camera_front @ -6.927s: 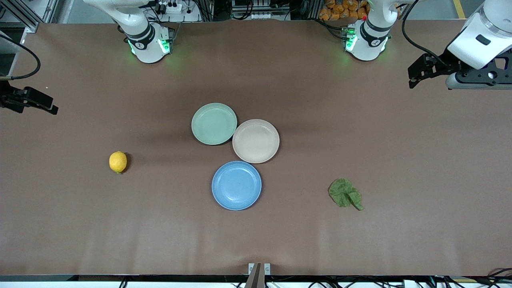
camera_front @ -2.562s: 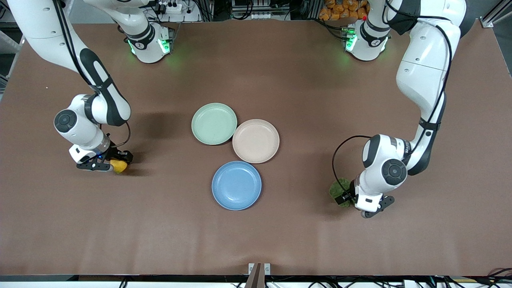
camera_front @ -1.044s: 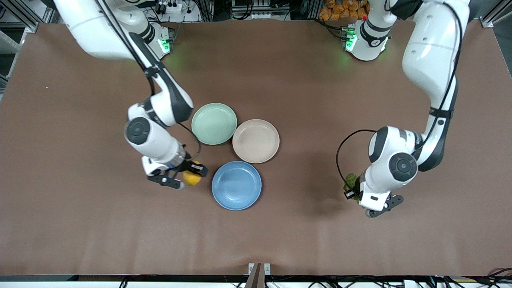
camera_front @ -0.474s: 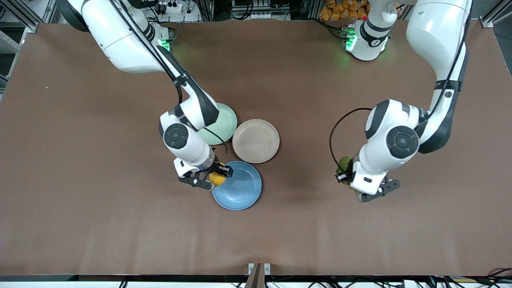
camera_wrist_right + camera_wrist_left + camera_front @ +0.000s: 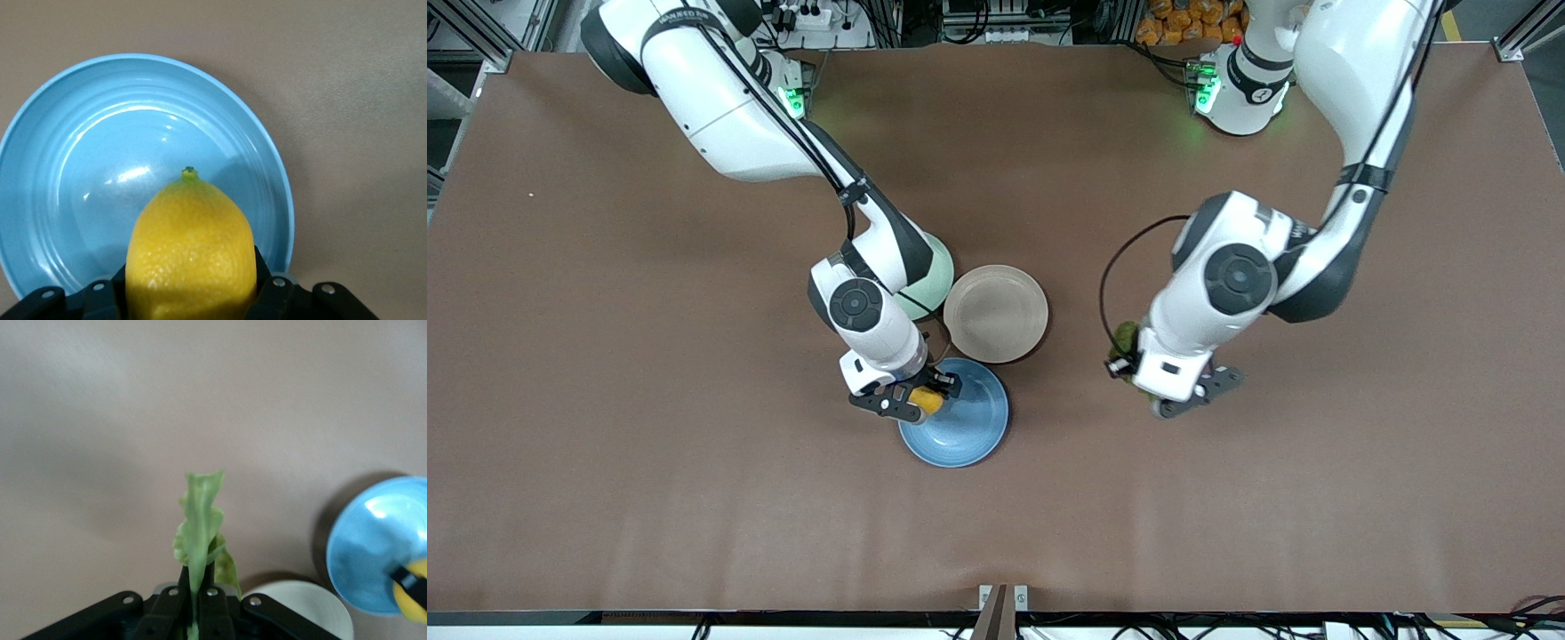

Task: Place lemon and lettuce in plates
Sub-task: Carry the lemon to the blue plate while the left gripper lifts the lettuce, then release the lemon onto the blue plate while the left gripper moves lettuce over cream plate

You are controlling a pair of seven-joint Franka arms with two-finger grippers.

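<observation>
I take the blue plate as my landmark. My right gripper is clamped on the lemon and hangs over the plate's rim on the side toward the right arm's end of the bench. In the right wrist view the fruit sits over the near part of the bowl, not its middle. To do this step well, I judge I should carry the lemon a little further in over the plate's centre, lower it close to the surface, and only then let go — a lemon rolls, and a drop from height or near the rim could send it over the shallow edge.

My left gripper is over bare bench toward the left arm's end from the blue plate, pinching the lettuce by its stem end so the leaf stands up limp and folded. Its likely home is the beige plate, just beside the blue one and farther from the front camera. A green plate lies half hidden under the right arm.

The lemon is bright yellow, oval and pebbled, with a small greenish tip pointing away from the gripper. The lettuce is pale green and crinkled — light enough to cling on release.
</observation>
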